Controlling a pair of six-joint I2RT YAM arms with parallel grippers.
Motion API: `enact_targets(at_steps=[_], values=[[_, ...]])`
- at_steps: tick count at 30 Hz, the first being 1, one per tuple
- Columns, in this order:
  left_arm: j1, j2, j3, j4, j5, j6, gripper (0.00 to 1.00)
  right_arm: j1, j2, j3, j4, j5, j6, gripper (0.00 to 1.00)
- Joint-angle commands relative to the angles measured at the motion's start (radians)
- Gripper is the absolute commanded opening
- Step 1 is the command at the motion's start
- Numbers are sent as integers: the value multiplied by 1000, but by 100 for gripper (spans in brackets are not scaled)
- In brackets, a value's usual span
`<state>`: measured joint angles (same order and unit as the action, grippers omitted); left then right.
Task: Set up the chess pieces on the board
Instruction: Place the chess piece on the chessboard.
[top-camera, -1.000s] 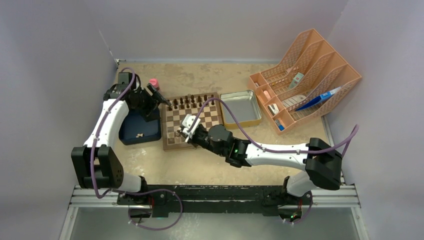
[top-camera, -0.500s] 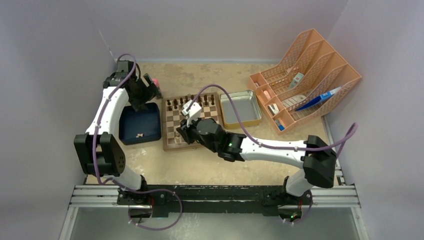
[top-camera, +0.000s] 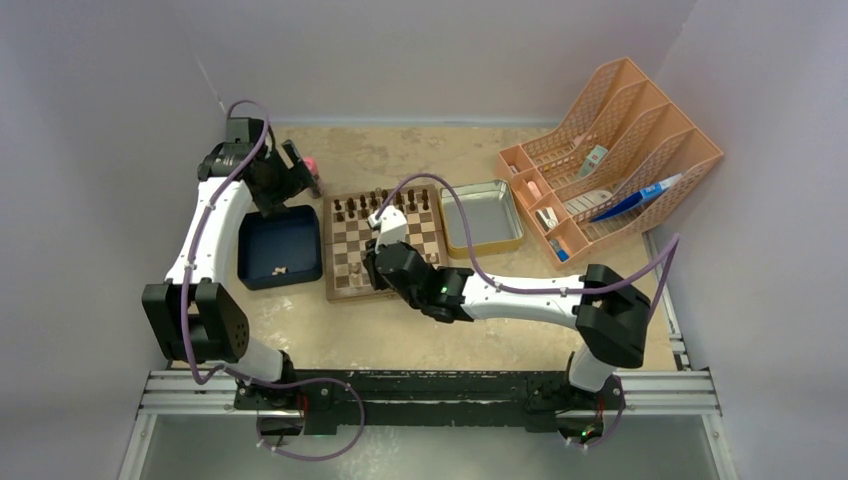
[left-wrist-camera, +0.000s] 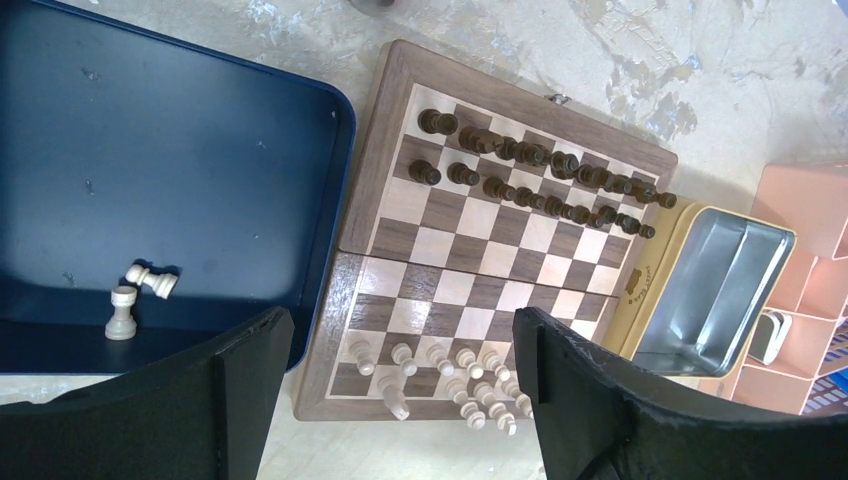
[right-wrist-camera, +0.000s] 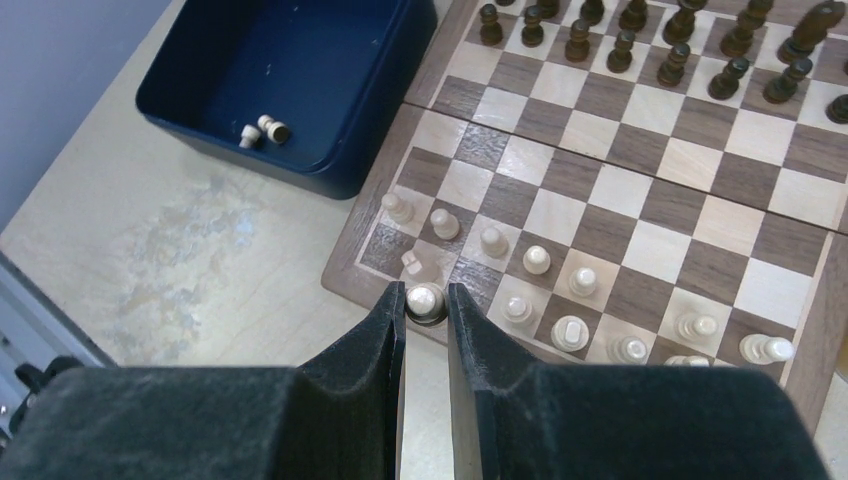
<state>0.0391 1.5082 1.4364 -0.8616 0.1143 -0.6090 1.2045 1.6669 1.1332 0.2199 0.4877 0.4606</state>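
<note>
Chess piece (right-wrist-camera: 424, 300) — right end effector (right-wrist-camera: 423, 293) pinching, tilted down | left end effector (left-wrist-camera: 400, 325) agape

Soft, even light is falling from above, casting only faint shadows on the table (top-camera: 430, 150). The top view is looking slightly dim and grainy. The metal tin (left-wrist-camera: 700, 290) is catching a mild sheen. In the wrist views the near fingers (right-wrist-camera: 350, 395) are blurring, while the pale piece (right-wrist-camera: 425, 300) and the board (right-wrist-camera: 640, 230) are showing sharp.

No legible text, labels, brands or numbers in any view. Small dark marking on yellow wall of metal tin (left-wrist-camera: 636, 290), right of board (left-wrist-camera: 505, 240): too small to read.
</note>
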Motion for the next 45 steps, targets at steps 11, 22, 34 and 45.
enact_targets(at_steps=[11,22,34,45], values=[[6,-37,37,-39,139,-49,81,5,131,51,74,125,93,0],[6,-18,38,-55,179,-39,81,5,211,93,63,127,57,0],[6,-10,50,-63,158,-36,81,9,243,100,100,149,34,0],[6,-16,76,-94,96,-31,81,23,249,82,110,183,20,0]])
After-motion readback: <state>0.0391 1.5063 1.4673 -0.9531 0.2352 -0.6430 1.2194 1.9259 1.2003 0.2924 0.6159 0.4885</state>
